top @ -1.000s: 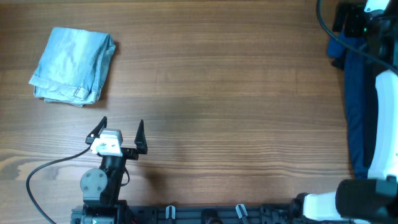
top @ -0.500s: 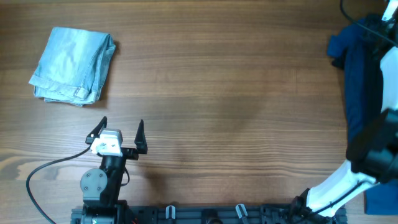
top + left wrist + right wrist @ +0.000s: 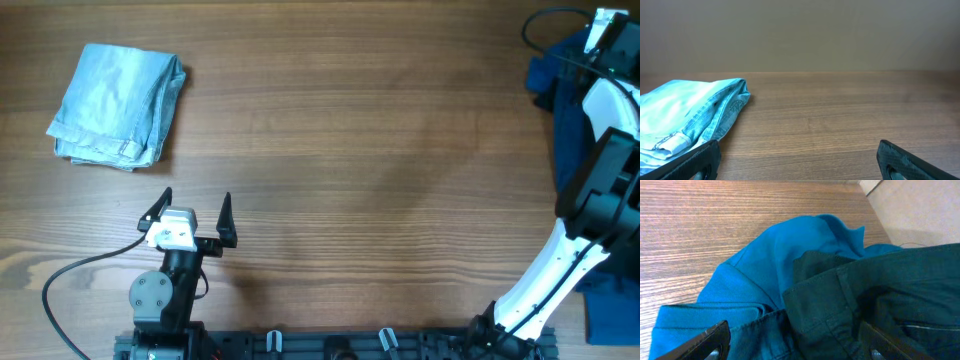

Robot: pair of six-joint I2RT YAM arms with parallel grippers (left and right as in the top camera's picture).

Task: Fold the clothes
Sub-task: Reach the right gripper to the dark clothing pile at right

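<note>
We see a pale blue denim piece [image 3: 118, 105] folded into a flat bundle at the worktop's [image 3: 350, 150] far left. At the right edge, crumpled dark shorts [image 3: 880, 295] lie over a bunched royal-blue garment [image 3: 770, 265].

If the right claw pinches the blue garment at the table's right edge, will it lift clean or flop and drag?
Likely floppy: the blue garment lies in soft rumpled folds, so it should sag when lifted. The dark garment overlaps it and may drag along. Probably light.

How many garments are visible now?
3: a folded pale blue denim piece at far left; a royal-blue garment and dark waistbanded shorts piled at the right edge. More may be hidden.
</note>
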